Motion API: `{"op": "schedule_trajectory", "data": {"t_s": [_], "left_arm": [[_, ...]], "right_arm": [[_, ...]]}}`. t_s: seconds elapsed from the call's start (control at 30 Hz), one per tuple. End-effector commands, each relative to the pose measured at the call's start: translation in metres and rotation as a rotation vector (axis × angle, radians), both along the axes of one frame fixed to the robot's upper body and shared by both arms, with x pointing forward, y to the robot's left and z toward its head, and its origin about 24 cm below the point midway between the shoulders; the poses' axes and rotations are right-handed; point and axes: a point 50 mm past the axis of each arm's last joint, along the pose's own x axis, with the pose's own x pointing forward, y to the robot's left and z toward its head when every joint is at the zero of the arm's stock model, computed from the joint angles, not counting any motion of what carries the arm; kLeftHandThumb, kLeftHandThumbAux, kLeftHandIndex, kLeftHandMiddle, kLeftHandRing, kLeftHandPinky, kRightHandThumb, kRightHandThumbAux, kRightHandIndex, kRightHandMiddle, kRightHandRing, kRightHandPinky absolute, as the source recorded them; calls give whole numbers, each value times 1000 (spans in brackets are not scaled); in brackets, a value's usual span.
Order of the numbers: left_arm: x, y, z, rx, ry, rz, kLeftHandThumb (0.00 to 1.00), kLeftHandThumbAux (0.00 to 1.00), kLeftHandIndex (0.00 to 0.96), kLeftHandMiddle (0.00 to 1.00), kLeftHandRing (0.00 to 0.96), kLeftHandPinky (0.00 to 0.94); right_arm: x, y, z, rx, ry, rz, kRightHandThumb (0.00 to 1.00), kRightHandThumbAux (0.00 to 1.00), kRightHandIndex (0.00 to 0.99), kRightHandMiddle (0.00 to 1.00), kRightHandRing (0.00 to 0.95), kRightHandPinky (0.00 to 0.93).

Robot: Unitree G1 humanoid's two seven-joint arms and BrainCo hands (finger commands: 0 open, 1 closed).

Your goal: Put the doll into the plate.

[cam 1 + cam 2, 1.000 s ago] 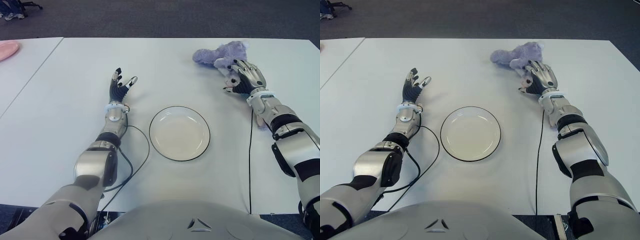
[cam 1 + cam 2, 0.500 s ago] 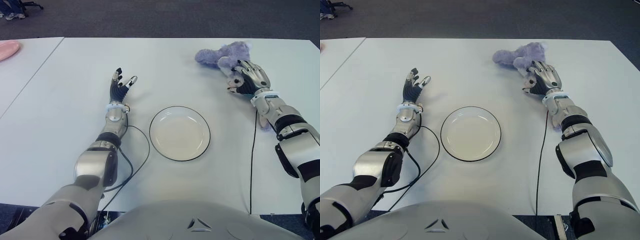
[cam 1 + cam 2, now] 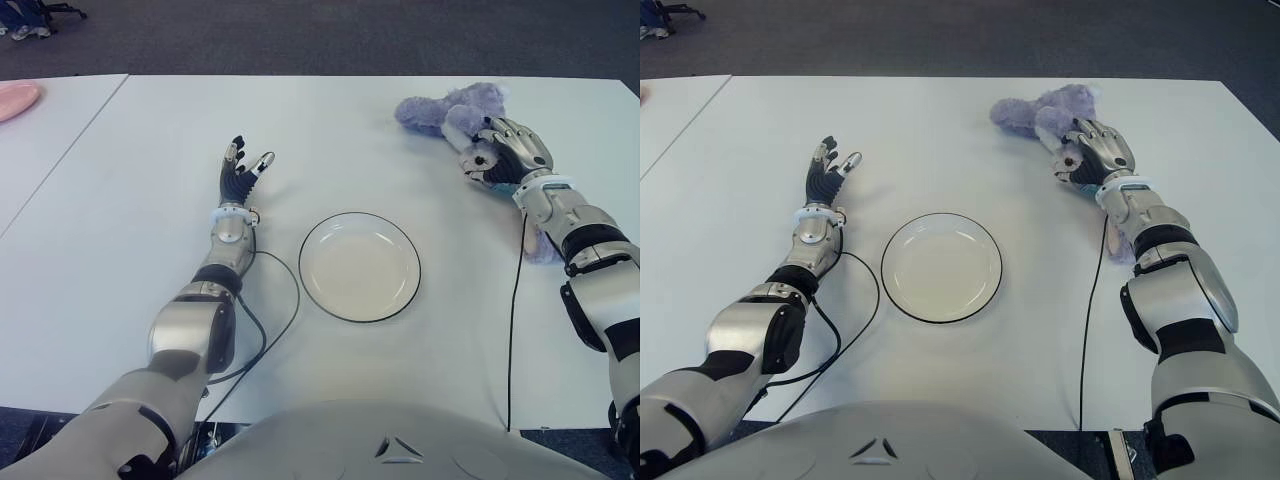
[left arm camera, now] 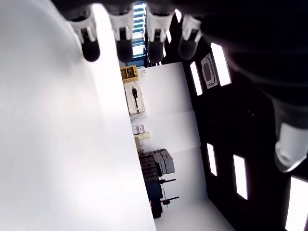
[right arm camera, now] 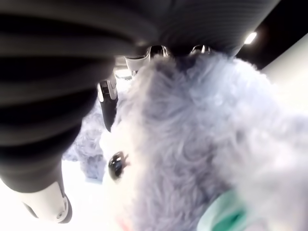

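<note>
Starting far left, there's a pink thing poking in at the edge on a second counter that butts up against the main one. No idea what it is, only a slice of it shows.

Next is the left hand, out over the white counter to the left of the plate, fingers spread and straight with nothing in them. The wrist view shows the fingertips fanned out over bare white surface. A black cable loops on the counter from that forearm toward the near edge.

Middle of the scene is the plate, white with a thin dark rim, sitting flat on its own, nothing in it.

Then a second thin black cable runs down the right side from under the right forearm to the near edge.

Far right is the doll, a fuzzy lavender plush, well apart from the plate. The right hand is on top of its near end, fingers still open over the fur. In the right wrist view the plush fills almost the whole frame, right up against the palm, with a black bead eye and a bit of teal showing. So it's right at the doll, but hasn't got a grip on it yet, and I can't tell if the doll's off the counter or not.
</note>
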Motion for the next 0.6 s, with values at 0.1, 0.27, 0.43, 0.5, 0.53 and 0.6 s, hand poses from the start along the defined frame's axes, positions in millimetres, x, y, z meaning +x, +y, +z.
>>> {"op": "schedule_trajectory", "data": {"t_s": [0.1,0.27,0.43,0.5,0.53,0.6], "left_arm": [[-76,-7,-90,-24,445,24,0,516,19,82,55,14],[-76,-6,-91,-20,450,27,0,518,18,79,53,16],[-75,-5,-91,-15,458,30,0,519,18,76,52,20],[-75,-5,-91,-15,461,32,0,519,17,77,52,15],[-75,-5,-91,-15,461,32,0,519,17,78,52,13],[-75,-4,-91,-15,462,33,0,520,17,80,53,9]], "right_arm": [[-4,-13,1,55,29,-57,256,721,252,23,0,0],[-5,-17,0,83,43,-87,260,708,260,25,0,0],[-5,-16,0,100,41,-85,263,678,241,59,62,114],[-5,-15,0,115,42,-82,324,661,263,120,141,211],[-5,-14,-1,120,41,-78,346,657,272,140,167,241],[-4,-12,-2,126,40,-71,551,691,357,231,284,356]]}}
